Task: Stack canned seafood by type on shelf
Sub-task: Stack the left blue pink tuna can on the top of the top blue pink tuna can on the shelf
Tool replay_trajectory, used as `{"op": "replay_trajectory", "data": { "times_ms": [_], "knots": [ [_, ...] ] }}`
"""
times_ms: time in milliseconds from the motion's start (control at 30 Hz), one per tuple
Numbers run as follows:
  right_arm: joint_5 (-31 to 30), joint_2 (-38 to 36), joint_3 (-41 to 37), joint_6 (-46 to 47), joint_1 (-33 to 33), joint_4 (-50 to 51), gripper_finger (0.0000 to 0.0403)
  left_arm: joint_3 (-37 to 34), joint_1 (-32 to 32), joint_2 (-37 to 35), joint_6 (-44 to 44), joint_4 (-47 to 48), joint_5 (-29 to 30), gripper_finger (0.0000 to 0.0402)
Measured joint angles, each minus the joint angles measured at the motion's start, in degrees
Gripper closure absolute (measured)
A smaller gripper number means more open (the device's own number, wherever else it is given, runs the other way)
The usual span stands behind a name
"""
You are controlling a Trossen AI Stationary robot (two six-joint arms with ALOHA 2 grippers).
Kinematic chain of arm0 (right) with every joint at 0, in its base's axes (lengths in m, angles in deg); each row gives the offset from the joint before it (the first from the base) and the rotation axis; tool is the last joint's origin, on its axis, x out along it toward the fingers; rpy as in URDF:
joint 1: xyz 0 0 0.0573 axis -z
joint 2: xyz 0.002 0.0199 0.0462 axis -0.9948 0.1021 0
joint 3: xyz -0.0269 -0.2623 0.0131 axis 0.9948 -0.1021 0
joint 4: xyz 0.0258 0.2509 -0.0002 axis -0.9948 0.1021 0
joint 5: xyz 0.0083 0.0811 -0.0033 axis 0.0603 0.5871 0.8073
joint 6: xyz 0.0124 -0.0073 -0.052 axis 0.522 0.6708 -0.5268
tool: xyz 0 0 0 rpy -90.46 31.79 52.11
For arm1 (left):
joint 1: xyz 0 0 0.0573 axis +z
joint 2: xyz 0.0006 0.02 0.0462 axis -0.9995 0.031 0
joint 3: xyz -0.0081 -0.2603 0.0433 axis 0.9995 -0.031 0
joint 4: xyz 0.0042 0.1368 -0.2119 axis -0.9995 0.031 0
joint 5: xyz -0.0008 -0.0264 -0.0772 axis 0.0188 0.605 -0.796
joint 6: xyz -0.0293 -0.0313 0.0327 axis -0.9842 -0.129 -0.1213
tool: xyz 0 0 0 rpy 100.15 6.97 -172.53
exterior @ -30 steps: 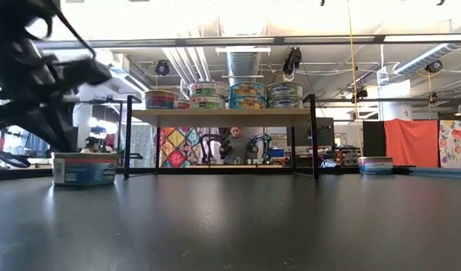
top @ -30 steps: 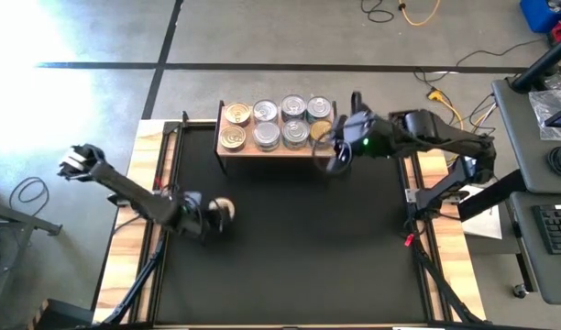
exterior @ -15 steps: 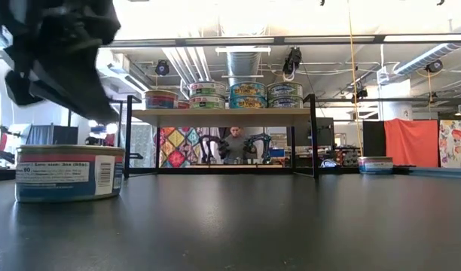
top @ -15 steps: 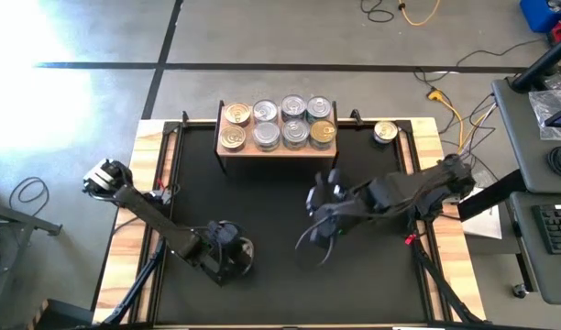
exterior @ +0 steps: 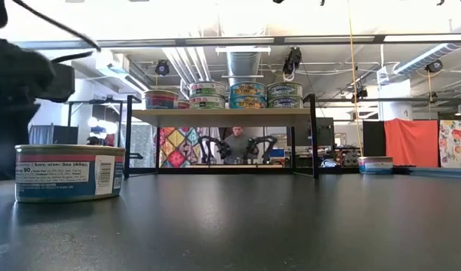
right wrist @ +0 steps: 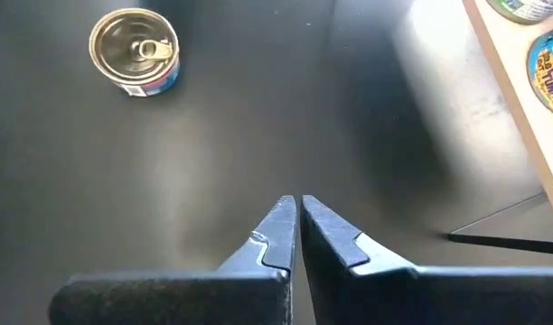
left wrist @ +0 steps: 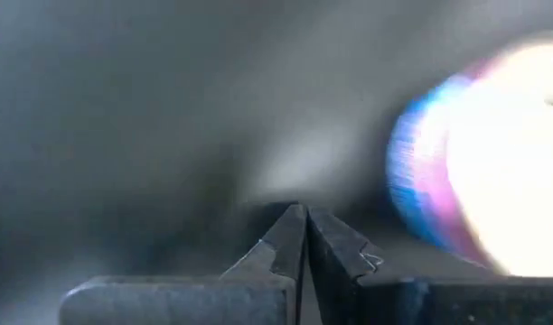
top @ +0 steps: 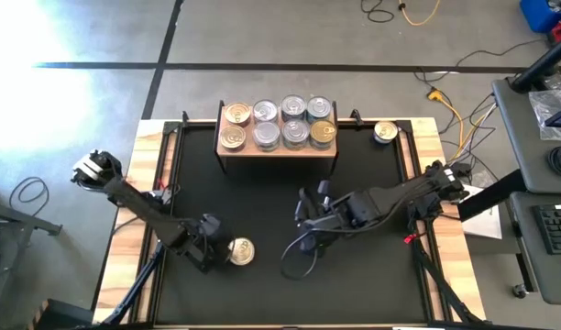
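A gold-lidded can point(top: 240, 251) stands upright on the black mat point(top: 280, 293), just beside the left gripper point(top: 207, 249), whose jaws are pressed together and empty. The right gripper point(top: 304, 213), also closed on nothing, hangs farther off over mid-table. The shelf point(top: 277, 147) with stacked cans point(top: 280, 123) lies well beyond; another can point(top: 385, 133) waits near it on the right.

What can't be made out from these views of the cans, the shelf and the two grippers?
- Loose can beside the left gripper: left wrist view, a blur, label unreadable.
- Cans on the shelf: high view shows lids only, so stack heights are hidden; low view labels too small.
- Can at the far right corner: too small to tell its type.
- Right gripper: absent from the low view.
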Motion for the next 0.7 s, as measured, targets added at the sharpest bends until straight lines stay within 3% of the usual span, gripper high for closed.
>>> {"op": "replay_trajectory", "data": {
  "times_ms": [133,300,467,700],
  "knots": [
    [0.0,-0.3,0.0,0.0,0.1,0.0,0.039,-2.4,-1.2,1.3,4.7,-14.7,0.5,0.0401],
    [0.7,-1.2,0.0,0.1,0.1,0.1,0.039,-0.6,-1.2,6.8,10.3,-27.4,-0.9,0.0401],
    [3.8,-2.2,0.1,2.1,-0.3,1.0,0.039,5.9,1.9,14.5,19.2,-34.2,-1.8,0.0402],
    [4.8,-2.4,-0.8,9.9,-6.2,11.3,0.039,20.0,12.0,27.8,39.6,-40.0,-8.9,0.0402]
  ]
}}
